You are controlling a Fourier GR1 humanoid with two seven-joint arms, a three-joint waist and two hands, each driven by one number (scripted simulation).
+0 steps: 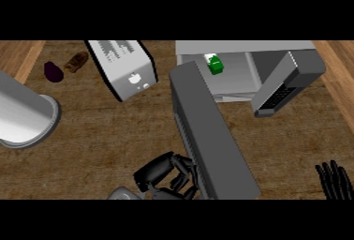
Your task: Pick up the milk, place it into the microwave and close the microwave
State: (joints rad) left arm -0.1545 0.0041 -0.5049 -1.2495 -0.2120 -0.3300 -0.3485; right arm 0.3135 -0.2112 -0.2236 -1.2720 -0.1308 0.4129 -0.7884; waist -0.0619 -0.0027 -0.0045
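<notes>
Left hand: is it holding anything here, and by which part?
The left hand is curled against the near end of the open microwave door; a closed grasp cannot be told. The milk sits inside, unheld.

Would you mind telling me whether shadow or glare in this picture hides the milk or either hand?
In the head view, lighting is flat and even, without glare; the green milk carton shows plainly inside the pale microwave; the left hand, black against the dark grey door, is harder to outline; the right hand is cut by the view's right edge.
</notes>
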